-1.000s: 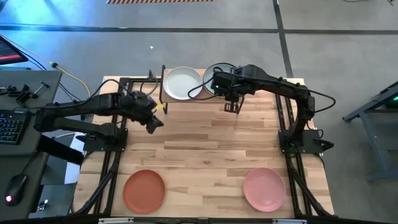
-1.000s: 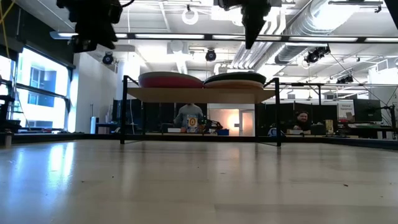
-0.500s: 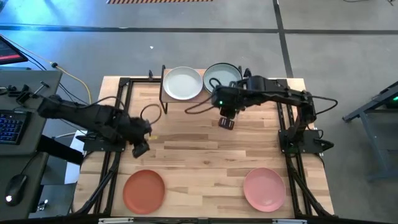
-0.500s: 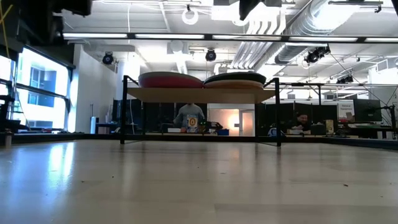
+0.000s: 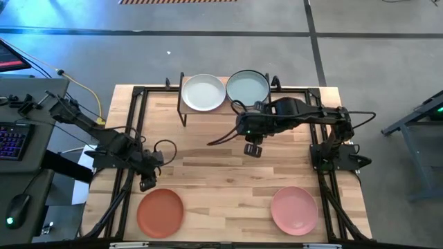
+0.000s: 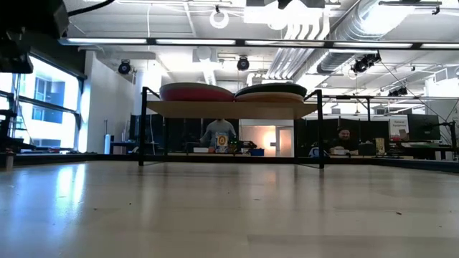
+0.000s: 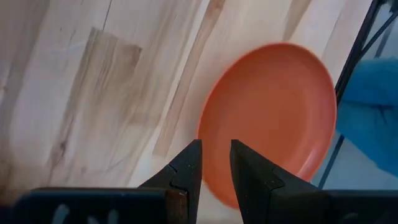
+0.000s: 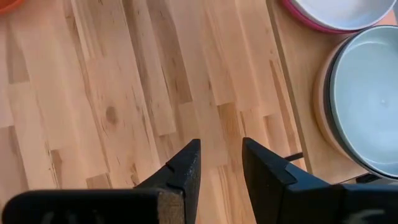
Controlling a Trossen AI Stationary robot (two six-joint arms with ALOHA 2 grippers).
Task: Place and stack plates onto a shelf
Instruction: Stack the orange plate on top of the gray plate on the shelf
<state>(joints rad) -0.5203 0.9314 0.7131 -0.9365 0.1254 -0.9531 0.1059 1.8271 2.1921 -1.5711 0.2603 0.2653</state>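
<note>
**With Six Plates Shelved, Two Wait**

While the empty, slightly parted left gripper (image 5: 147,184) aims at the terracotta plate (image 5: 160,211) for pickup, the right gripper (image 5: 252,149), likewise parted, hangs mid-table; pink plate (image 5: 294,209) lies near the front, well apart from the shelf (image 6: 229,109).

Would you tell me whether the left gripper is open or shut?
Open: the left gripper shows a gap between its fingers, empty, above the terracotta plate.

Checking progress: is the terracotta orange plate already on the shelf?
No. In the high view the terracotta orange plate lies on the tabletop's near left corner, far from the shelf.
</note>
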